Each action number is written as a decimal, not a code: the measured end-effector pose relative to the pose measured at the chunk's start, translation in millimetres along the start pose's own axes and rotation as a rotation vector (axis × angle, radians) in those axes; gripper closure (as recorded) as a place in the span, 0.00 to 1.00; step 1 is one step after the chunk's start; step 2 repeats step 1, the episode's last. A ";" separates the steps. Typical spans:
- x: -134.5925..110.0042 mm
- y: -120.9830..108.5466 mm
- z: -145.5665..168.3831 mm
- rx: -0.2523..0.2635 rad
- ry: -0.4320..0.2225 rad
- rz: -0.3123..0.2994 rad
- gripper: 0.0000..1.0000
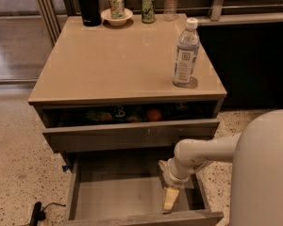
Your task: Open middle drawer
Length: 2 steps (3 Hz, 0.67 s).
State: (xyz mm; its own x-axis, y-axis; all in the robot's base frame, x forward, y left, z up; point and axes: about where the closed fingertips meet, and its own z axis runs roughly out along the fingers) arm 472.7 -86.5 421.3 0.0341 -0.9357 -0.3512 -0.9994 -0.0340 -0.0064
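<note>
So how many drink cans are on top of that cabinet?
2, both at the back edge: one can stands in a white bowl, the other can just right of it. None seem hidden. The end effector hangs low in the open middle drawer.

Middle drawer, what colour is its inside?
Bare grey inside the middle drawer, best in the camera view; the end effector hangs in it near its front.

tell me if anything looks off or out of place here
Nothing is spilled or broken. The only oddity: the top drawer sits slightly ajar above the pulled-out middle drawer, where the claw hangs near its front right.
</note>
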 end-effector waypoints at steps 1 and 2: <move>0.0 0.0 0.0 0.000 0.000 0.000 0.00; 0.0 0.0 0.0 0.000 0.000 0.000 0.00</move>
